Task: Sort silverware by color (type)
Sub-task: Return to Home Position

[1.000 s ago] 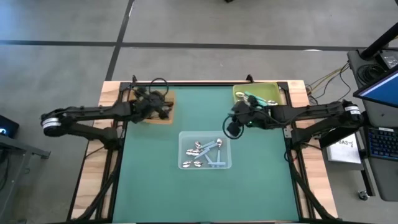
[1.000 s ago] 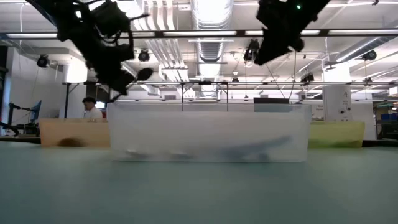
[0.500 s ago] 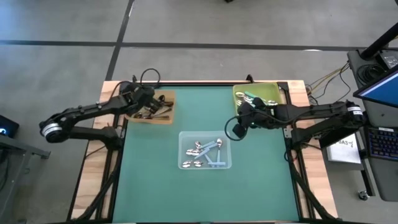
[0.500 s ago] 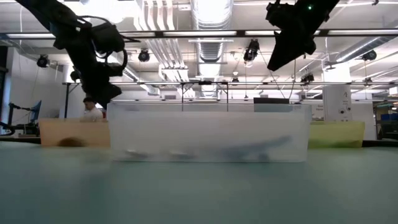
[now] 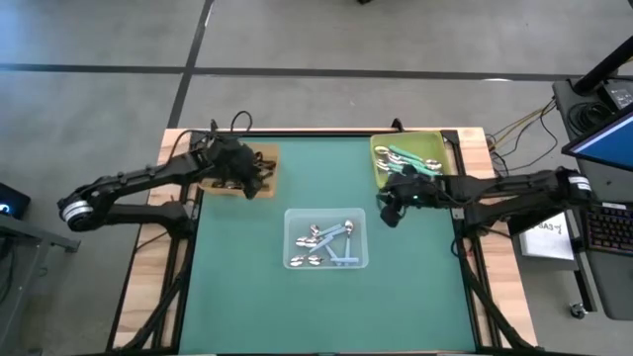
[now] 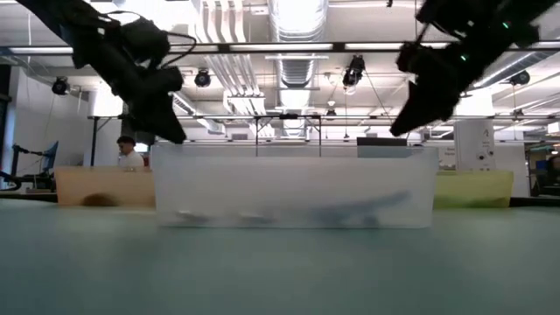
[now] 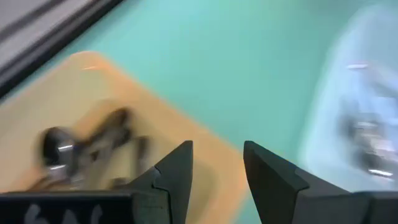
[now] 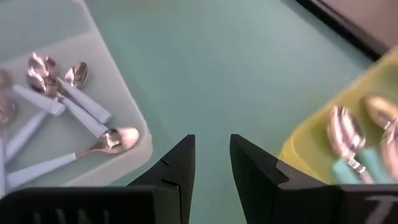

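**Both grippers empty and raised, spoons lying in three trays**

Your left gripper (image 7: 217, 149) has its fingers spread a little with nothing between them. It hangs above the inner edge of the brown tray (image 7: 186, 130), which sits at the desk's (image 5: 247, 287) back left corner. The dark spoons (image 7: 87, 146) lie in a heap in that tray, blurred in the wrist view, and the gripper touches none of them. In the low view it stands well above the tray.

Your right gripper (image 8: 211, 140) is also parted by a narrow gap and holds nothing. It hovers over bare desk, between the clear tray (image 6: 289, 175) and the yellow-green tray (image 8: 311, 134), clear of both. The clear tray stands near the middle of the desk, and in it lie the spoons with pale-blue handles (image 8: 115, 140), some crossing one another. The yellow-green tray sits at the back right corner and holds the spoons with teal handles (image 5: 407, 158), close together. Seen from table height, the right gripper is raised above the clear tray's rim.

You can see no spoon loose on the desk's green surface. A person shows far off in the room behind the brown tray.
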Available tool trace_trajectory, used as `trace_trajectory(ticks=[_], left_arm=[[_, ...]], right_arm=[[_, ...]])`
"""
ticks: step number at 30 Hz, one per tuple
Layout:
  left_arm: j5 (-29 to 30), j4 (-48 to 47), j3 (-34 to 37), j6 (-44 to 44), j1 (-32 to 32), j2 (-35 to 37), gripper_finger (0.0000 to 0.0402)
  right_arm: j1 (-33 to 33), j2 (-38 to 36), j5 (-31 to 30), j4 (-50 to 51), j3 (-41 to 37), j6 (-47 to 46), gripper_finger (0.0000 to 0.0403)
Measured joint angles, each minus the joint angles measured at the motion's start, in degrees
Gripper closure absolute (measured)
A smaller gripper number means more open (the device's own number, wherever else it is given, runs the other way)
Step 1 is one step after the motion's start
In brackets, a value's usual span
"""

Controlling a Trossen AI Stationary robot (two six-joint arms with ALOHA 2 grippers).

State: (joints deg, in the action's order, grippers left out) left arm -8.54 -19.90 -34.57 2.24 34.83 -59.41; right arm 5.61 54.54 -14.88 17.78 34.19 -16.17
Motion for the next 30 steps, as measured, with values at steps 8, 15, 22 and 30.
trace_trajectory(ticks=[8,15,22,30], left_arm=[[-9.53,0.79,7.72,8.5,-5.08,19.08,0.0274],[-4.32,14.23,19.89,17.59,-14.44,38.84,0.0274],[2.42,20.54,28.56,17.81,-20.46,51.74,0.0274],[5.36,25.55,33.92,15.62,-20.92,56.86,0.0274]], right_arm=[[3.82,-16.77,5.45,-13.81,-16.96,-2.69,0.0313],[3.82,-26.5,6.0,-23.07,-25.77,-2.91,0.031],[3.82,-29.76,5.95,-22.86,-29.64,-5.39,0.0313],[3.8,-29.83,5.97,-22.78,-32.09,-5.7,0.0313]])
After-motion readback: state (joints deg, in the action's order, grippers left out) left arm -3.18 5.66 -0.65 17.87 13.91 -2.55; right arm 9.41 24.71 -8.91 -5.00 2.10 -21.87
